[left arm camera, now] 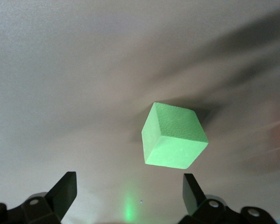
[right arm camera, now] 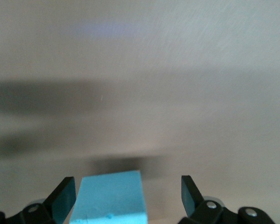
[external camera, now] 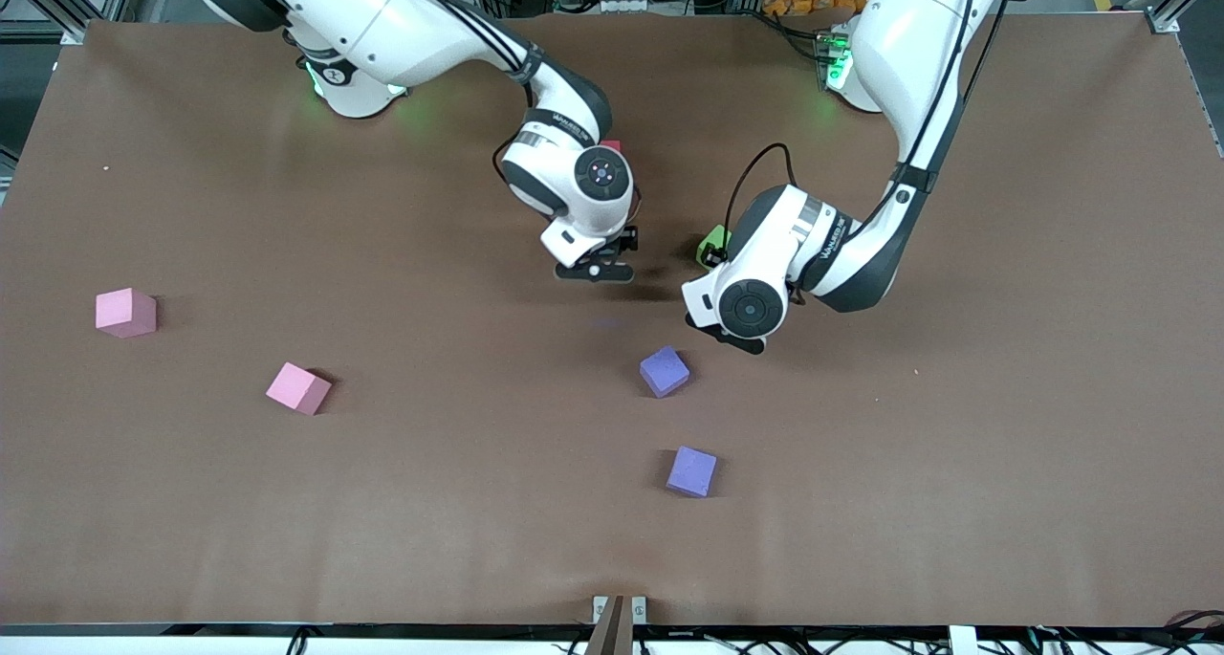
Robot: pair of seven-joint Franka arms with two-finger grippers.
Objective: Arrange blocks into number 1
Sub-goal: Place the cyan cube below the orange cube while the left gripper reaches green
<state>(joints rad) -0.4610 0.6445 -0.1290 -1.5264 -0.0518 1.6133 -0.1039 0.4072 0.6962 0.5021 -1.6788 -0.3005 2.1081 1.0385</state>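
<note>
pink blocks (external camera: 125,312): 2 | purple blocks (external camera: 664,371): 2 | green block (left arm camera: 173,136): 1 | light blue block (right arm camera: 110,198): 1 | red block (external camera: 612,145): 1

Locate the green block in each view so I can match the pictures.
Front view: green block shows as a sliver on the table, mostly hidden by the left arm's wrist, above the left gripper.
Left wrist view: green block sits mid-picture, ahead of the open fingers, untouched.
Right wrist view: not in it.
Shared landmark: the brown table, seen in every view.
</note>
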